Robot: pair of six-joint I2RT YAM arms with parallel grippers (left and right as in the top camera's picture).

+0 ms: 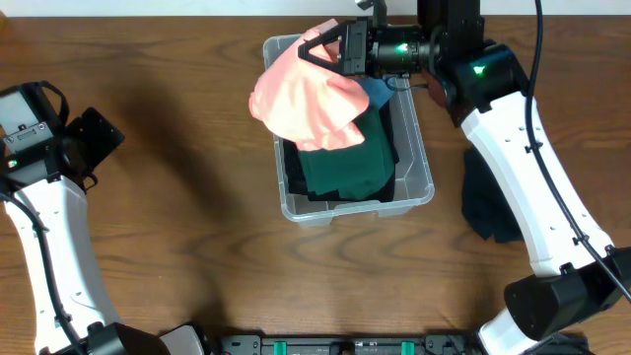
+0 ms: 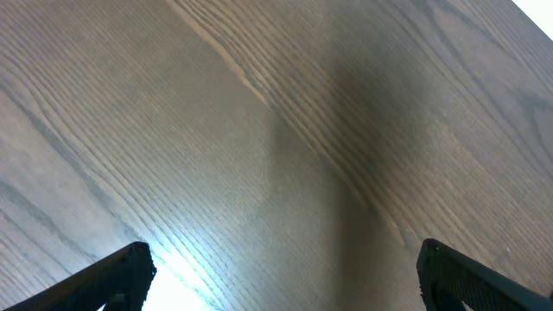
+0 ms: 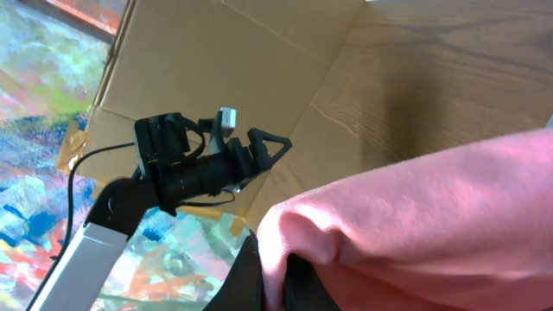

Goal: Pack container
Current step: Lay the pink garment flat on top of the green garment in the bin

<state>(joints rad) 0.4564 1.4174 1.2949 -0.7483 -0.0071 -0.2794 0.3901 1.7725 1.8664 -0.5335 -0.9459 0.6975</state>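
**Item 1, container** (image 1: 355, 209): clear bin, upper centre of the overhead frame, standing on the wooden table (image 1: 197, 247). Already holds a folded green garment (image 1: 345, 168) over darker layers; a blue piece (image 1: 379, 94) shows at its upper right.

**Item 2, pink garment** (image 1: 306, 99): hangs bunched over the bin's upper-left corner, part inside the rim and part spilling past it. Judged mid-placement, held up so it can drop onto the green one.

**Item 3, right gripper** (image 1: 317, 47): above the bin's top edge, clenched on the pink cloth. The wrist view shows fabric pinched between the dark fingers (image 3: 251, 276).

**Item 4, left gripper** (image 1: 94, 138): far left of frame, well apart from the bin, jaws spread wide over bare wood and grasping nothing. Judged parked clear of the work.

**Item 5, dark garment** (image 1: 483, 212): lies on the table right of the bin, beside the right arm, not yet packed.
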